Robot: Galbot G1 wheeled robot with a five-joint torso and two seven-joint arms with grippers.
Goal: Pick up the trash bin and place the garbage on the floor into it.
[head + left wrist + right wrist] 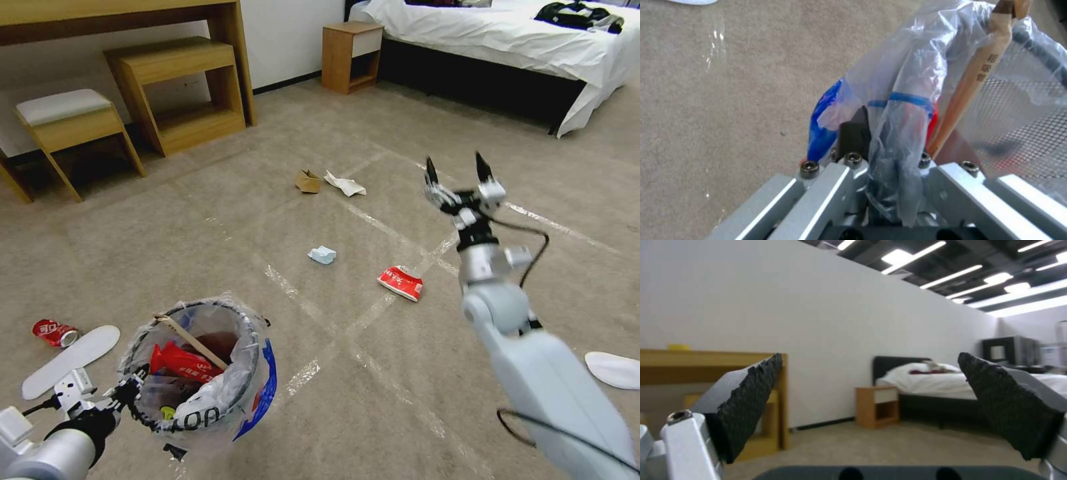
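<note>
We hold the bin [200, 363] by its rim in the clamped left tool [127, 393], while the right tool [457, 175] hangs empty and spread beyond the red wrapper [401, 283], which we judge it must reach next.

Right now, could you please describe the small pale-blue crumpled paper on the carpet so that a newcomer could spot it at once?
Start at the white-sheeted bed and come down the beige taped carpet toward the clear plastic-lined trash bin. Midway lies the pale-blue crumpled paper, left of a red wrapper. It is the sole bluish scrap.
</note>
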